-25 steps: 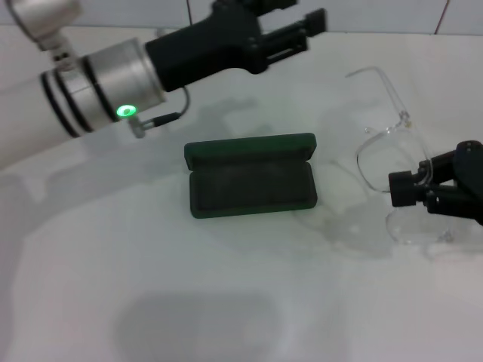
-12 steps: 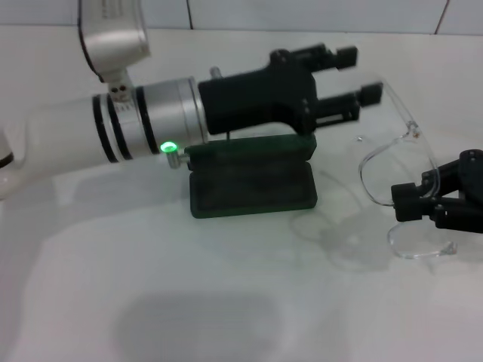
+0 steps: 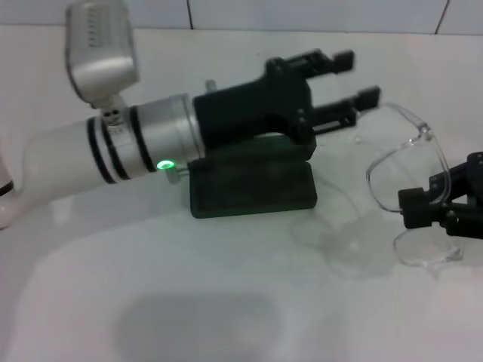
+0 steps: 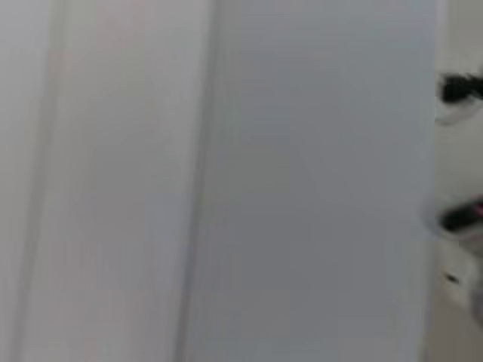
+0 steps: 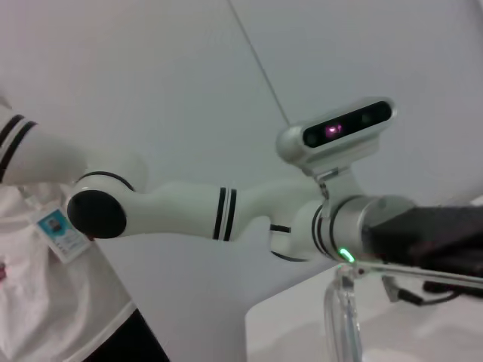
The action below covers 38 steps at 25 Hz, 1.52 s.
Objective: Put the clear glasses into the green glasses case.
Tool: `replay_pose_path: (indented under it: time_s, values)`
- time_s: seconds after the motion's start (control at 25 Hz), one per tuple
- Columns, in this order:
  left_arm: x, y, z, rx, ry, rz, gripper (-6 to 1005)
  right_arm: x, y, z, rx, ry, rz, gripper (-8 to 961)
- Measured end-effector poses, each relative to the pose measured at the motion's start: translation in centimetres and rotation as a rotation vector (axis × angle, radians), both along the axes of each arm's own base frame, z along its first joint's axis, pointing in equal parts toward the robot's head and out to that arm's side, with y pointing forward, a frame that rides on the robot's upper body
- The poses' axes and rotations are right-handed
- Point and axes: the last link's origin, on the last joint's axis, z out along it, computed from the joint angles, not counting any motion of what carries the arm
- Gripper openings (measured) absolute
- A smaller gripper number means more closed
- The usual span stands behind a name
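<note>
The green glasses case [image 3: 253, 192] lies open on the white table, its lid edge hidden behind my left arm. My left gripper [image 3: 361, 75] reaches across above the case, open, with its fingertips close to one thin arm of the clear glasses [image 3: 404, 162]. These glasses are held tilted at the right, well above the table, with my right gripper [image 3: 413, 207] shut on them near the bridge. In the right wrist view a clear glasses [image 5: 343, 320] part stands close to the camera, with the left arm's black gripper [image 5: 430, 237] behind it.
White tiled wall runs behind the table [image 3: 189, 302]. In the right wrist view a person in white clothing with a badge [image 5: 56, 226] stands beyond the left arm. The left wrist view shows mostly blurred pale surfaces, with some dark parts at the right edge.
My left arm swung from the back left to above the case, its open gripper now near the glasses' arm. The right gripper drifted slightly right and nearer with the glasses.
</note>
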Motion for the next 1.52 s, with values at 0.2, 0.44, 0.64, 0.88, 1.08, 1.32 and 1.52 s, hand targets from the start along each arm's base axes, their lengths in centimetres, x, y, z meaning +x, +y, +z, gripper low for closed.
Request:
replay_pose_path:
  time_s: [0.2, 0.44, 0.64, 0.88, 1.08, 1.32, 1.52]
  values:
    - [-0.9, 0.3, 1.0, 0.067, -0.047, 0.048, 669, 0.3, -0.4, 0.0, -0.009, 0.002, -0.005, 122]
    - [-0.3, -0.2, 1.2, 0.094, -0.087, 0.008, 669, 0.4, -0.5, 0.1, -0.011, 0.003, -0.008, 121]
    - [1.2, -2.4, -0.8, -0.018, -0.028, -0.139, 669, 0.4, -0.5, 0.0, -0.015, 0.003, -0.012, 121]
    - [2.1, -3.9, -1.8, -0.077, 0.007, -0.234, 669, 0.2, -0.3, 0.0, -0.014, 0.003, -0.009, 120]
    - [1.4, -3.5, -1.8, -0.051, 0.028, -0.212, 669, 0.2, -0.3, 0.0, -0.015, 0.002, -0.008, 120]
    - [0.5, -2.5, -1.0, 0.009, 0.031, -0.149, 669, 0.3, -0.4, 0.0, -0.016, 0.003, -0.014, 119]
    - [0.1, -2.2, -0.9, 0.018, 0.054, -0.143, 669, 0.4, -0.5, 0.0, -0.022, 0.008, -0.019, 119]
